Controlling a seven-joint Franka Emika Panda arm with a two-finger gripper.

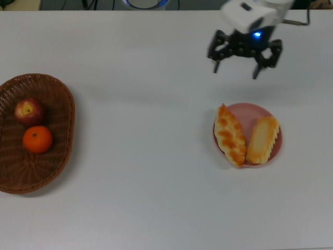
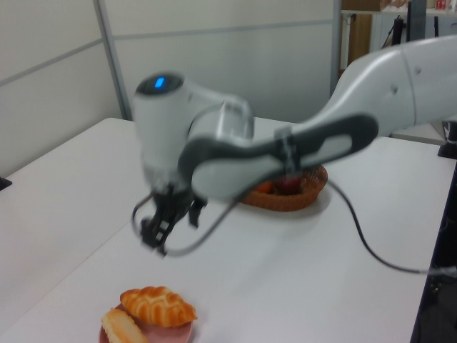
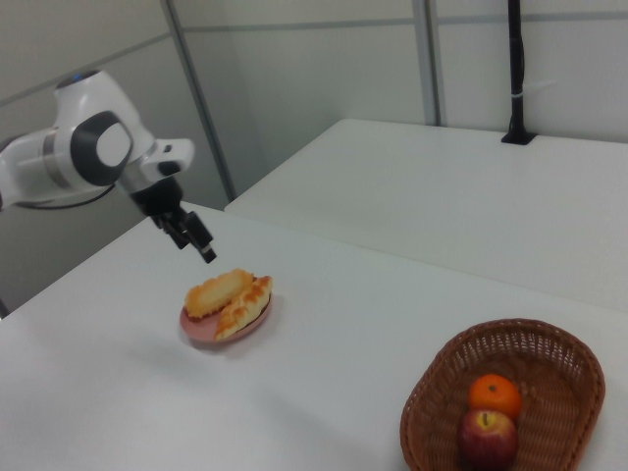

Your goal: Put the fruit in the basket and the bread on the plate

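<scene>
Since both loaves [image 1: 244,140] lie on the plate [image 1: 276,140], your hand [image 1: 237,66] hangs released, grasping nothing.

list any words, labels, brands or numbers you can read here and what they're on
None can be read in any view.
The arm's gripper, plate, both loaves, basket, apple and mandarin carry no print.
A blue light near the gripper is not text.
</scene>
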